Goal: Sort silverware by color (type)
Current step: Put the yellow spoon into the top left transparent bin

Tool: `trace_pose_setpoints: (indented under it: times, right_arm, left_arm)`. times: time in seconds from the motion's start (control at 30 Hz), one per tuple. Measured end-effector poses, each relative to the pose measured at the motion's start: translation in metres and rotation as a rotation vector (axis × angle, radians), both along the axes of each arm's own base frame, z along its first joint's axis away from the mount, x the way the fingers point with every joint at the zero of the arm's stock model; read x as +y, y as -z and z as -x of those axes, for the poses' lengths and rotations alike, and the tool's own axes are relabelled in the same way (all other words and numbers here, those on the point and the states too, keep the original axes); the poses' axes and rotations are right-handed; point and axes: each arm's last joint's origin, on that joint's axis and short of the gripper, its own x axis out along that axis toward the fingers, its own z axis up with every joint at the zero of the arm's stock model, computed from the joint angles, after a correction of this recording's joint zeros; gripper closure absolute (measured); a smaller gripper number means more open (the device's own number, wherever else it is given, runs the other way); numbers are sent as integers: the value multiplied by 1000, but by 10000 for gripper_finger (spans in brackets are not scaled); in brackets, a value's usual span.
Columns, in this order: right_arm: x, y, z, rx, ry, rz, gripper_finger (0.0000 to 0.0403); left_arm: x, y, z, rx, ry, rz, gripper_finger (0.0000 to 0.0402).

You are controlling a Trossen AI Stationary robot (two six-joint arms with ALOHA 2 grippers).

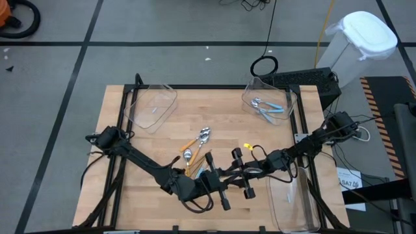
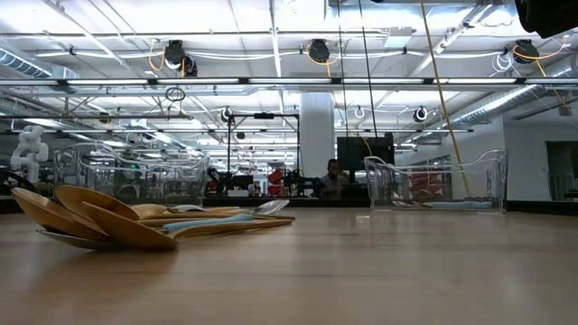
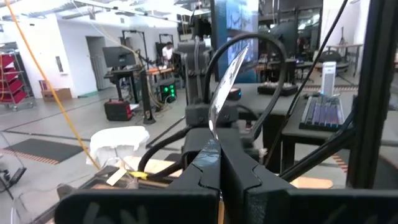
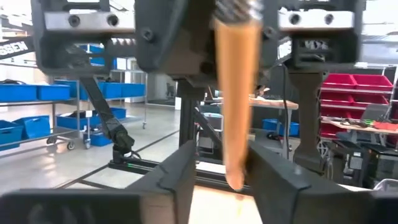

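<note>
High: left gripper and right gripper meet just beside the pile, probably a handover | Low: pile only, grippers unseen | Left wrist: I'm clenched on the spoon, bowl away from my fingers | Right wrist: fingers apart, flanking its orange handle, which points at me.

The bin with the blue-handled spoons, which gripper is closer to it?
Right. The right gripper sits mid-table, diagonally toward the front from the bin. The left gripper faces it from slightly farther away, shut on an orange-handled spoon.
</note>
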Motion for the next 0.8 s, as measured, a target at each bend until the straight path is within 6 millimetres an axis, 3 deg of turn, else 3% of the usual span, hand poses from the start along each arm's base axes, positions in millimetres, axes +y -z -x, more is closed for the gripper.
trace_pose_setpoints:
  times: [0.2, 0.4, 0.8]
  right_arm:
    - [0, 0, 0, 1, -2, 12, 382]
    - [0, -1, 2, 43, -10, 2, 382]
    - [-10, -9, 29, 362, 199, 61, 382]
  left_arm:
    - [-5, 2, 1, 13, 12, -23, 401]
    - [-13, 4, 6, 29, 0, -21, 385]
    - [-39, 19, 34, 208, -196, -81, 284]
